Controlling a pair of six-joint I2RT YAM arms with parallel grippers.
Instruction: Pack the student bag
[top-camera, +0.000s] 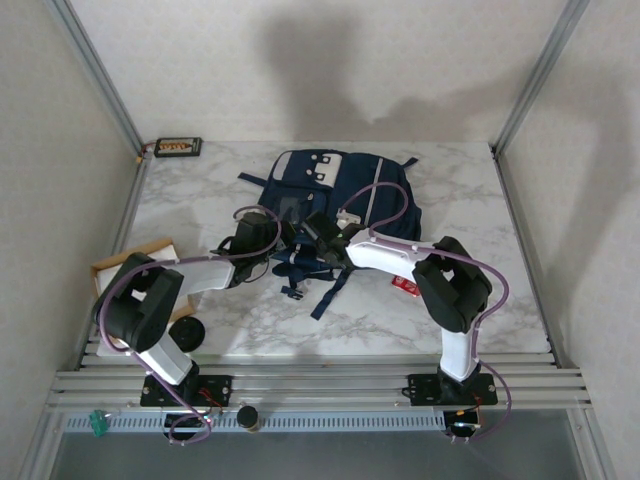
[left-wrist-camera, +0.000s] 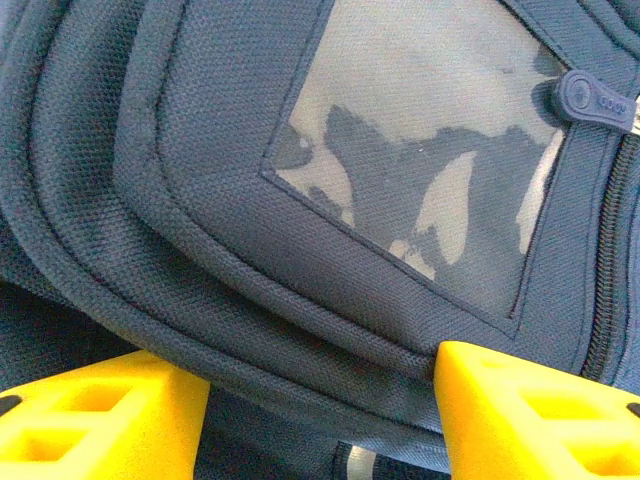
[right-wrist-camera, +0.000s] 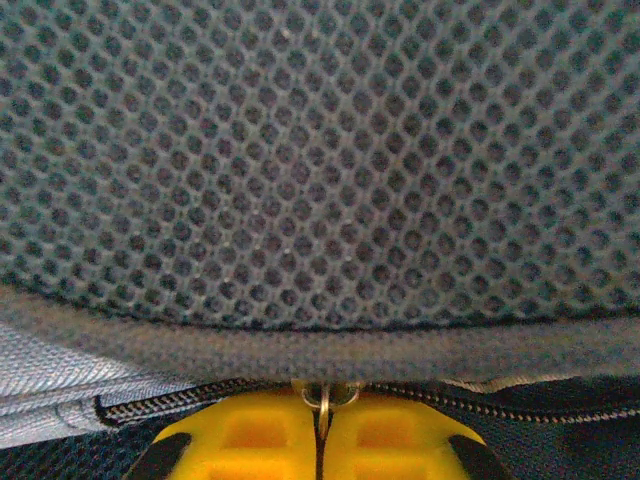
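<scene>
The student bag (top-camera: 340, 190) lies flat mid-table, navy with pale patches. My left gripper (top-camera: 262, 232) is at its near left part. In the left wrist view its yellow jaws (left-wrist-camera: 320, 365) stand apart with the bag's (left-wrist-camera: 230, 200) padded rim lying between them, just below a clear window pocket (left-wrist-camera: 420, 170). My right gripper (top-camera: 318, 232) is at the bag's near middle. In the right wrist view its fingers (right-wrist-camera: 322, 410) are shut on a small metal zipper pull (right-wrist-camera: 324, 397) of a zipper (right-wrist-camera: 150, 403) under a mesh panel (right-wrist-camera: 320, 150).
A cardboard box (top-camera: 130, 262) and a black round object (top-camera: 187, 333) sit at the left. A small red item (top-camera: 405, 286) lies by the right arm. A dark flat case (top-camera: 178, 147) rests at the back left corner. Bag straps (top-camera: 330, 290) trail toward the near edge.
</scene>
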